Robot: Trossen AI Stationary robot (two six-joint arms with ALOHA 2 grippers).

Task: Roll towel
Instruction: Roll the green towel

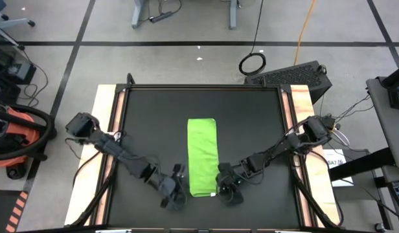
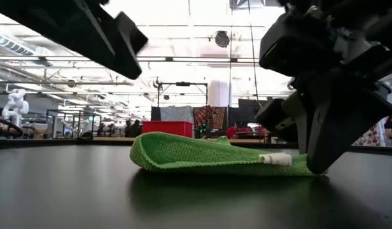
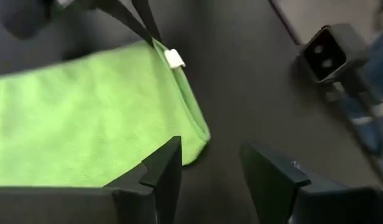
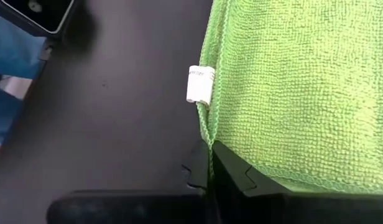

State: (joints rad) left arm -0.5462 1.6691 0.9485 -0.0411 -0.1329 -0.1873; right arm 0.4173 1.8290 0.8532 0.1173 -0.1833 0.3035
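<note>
My right claw (image 1: 224, 188) is pinched fully shut on the near right corner of the towel (image 1: 202, 155), gripping the hem just past the small white tag (image 4: 199, 84). My left claw (image 1: 174, 188) stands partly open and holds nothing; in its wrist view the other near corner lies just off one finger (image 3: 166, 168), with bare black tabletop (image 1: 251, 123) between the two fingers. I judge that corner is the next thing to take.

The towel lies flat on the tabletop as a narrow strip, already folded lengthwise by the look of it. Its near short edge sits between my two claws, and its long axis runs straight away from both of them toward the far side. That is what the coming move turns on: a roll has to start at this near edge and travel forward along the strip, so both corners must lift together or the roll will go crooked. The two claws are about equally near the edge, one on each side, but only the right has a hold.

By count: one towel, one tag, two claws.
</note>
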